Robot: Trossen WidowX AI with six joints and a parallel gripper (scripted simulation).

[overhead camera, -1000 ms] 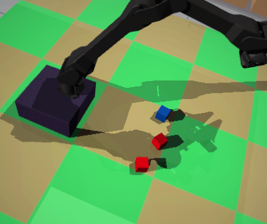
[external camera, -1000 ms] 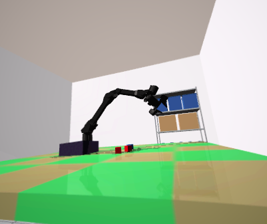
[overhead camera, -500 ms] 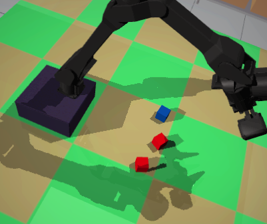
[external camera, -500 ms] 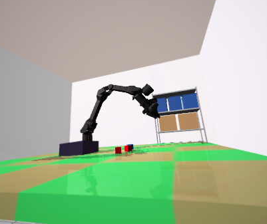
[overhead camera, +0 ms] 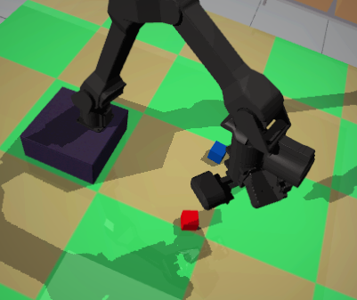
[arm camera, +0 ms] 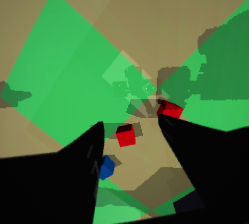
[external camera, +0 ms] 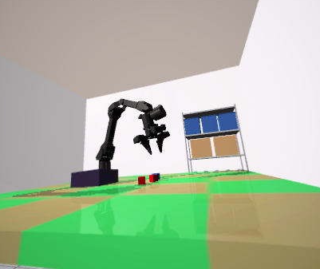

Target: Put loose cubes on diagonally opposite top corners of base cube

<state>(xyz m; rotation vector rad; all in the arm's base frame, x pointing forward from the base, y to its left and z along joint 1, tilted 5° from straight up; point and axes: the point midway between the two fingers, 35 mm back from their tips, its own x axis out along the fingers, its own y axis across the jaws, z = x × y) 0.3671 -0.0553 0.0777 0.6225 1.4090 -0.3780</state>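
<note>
A blue cube (overhead camera: pixel 217 152) (external camera: pixel 157 176) (arm camera: pixel 107 168), the only one of its colour, stands on the checkered surface, partly behind a finger in the wrist view. One red cube (external camera: pixel 152 178) (arm camera: pixel 126 135) stands nearest it, apart from it, and is hidden behind the gripper in the top view. Another red cube (overhead camera: pixel 190 220) (external camera: pixel 141 180) (arm camera: pixel 170 109) stands farther off, partly covered by the right finger's tip in the wrist view. No cube is stacked. My gripper (external camera: pixel 156 153) (arm camera: pixel 131 122) is open and empty, pointing down, well above the cubes.
The arm stands on a dark purple block (overhead camera: pixel 67 150) (external camera: pixel 85 179) left of the cubes in the top view. A metal shelf (external camera: pixel 211 134) with blue and brown boxes stands in the background. The arm casts shadows across the green and tan squares.
</note>
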